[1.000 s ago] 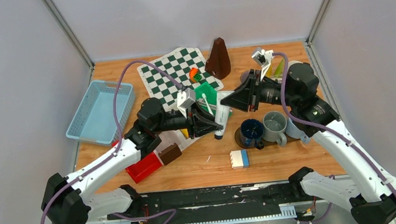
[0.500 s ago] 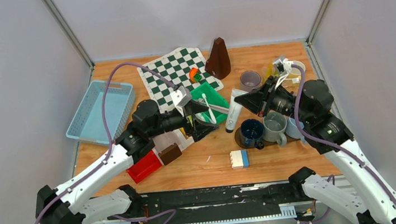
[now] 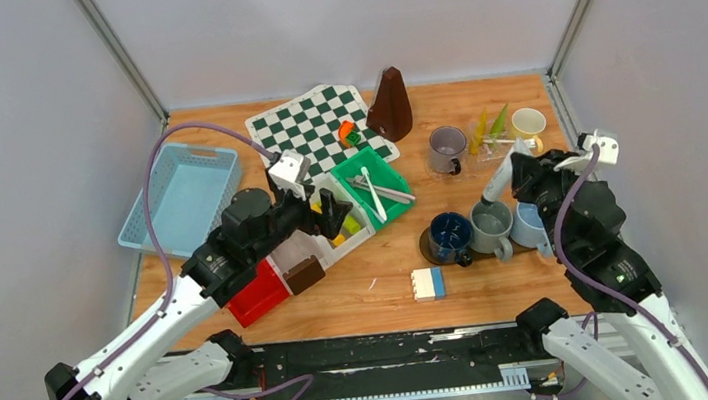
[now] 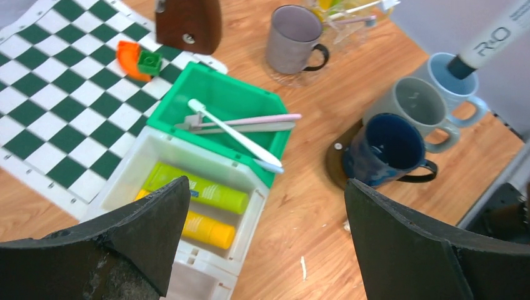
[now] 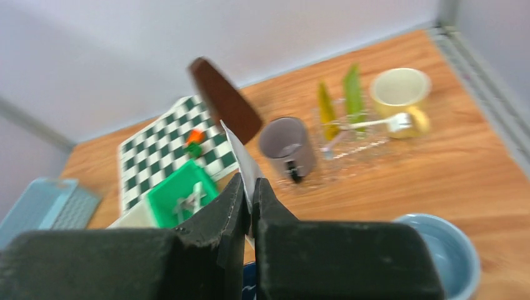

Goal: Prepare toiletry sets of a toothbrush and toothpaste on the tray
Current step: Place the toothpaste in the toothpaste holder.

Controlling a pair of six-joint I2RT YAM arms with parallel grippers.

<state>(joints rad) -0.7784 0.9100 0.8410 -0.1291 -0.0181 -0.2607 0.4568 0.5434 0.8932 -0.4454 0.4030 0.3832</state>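
Jaws of the right gripper point(image 5: 250, 182) are closed on the flat crimped end of a white toothpaste tube point(image 4: 494, 39). The tube hangs tilted, and its dark cap points down into the mouth of the grey-green mug at the right of the table. We note the light blue mug just beside that mug on its right. On the other side comes the dark blue mug point(image 4: 384, 147), which stands on a dark round coaster point(image 4: 334, 164).

We find the left gripper point(image 4: 264, 183) empty, with its jaws spread wide. It is held above the white bin point(image 4: 125, 172), in which a green tube point(image 4: 194, 187) and a yellow tube point(image 4: 206, 228) lie side by side. The adjoining green bin point(image 4: 231, 87) holds a white toothbrush point(image 4: 234, 134) laid across a pink toothbrush point(image 4: 262, 119).

At the far right, a clear tray point(image 5: 369, 147) carries the grey mug point(image 5: 287, 144), a second yellow tube point(image 5: 326, 103), a second green tube point(image 5: 353, 84) and a whitish toothbrush point(image 5: 375, 123). The pale yellow mug point(image 5: 400, 94) is at the tray's right end. We cannot tell whether it stands on the tray.
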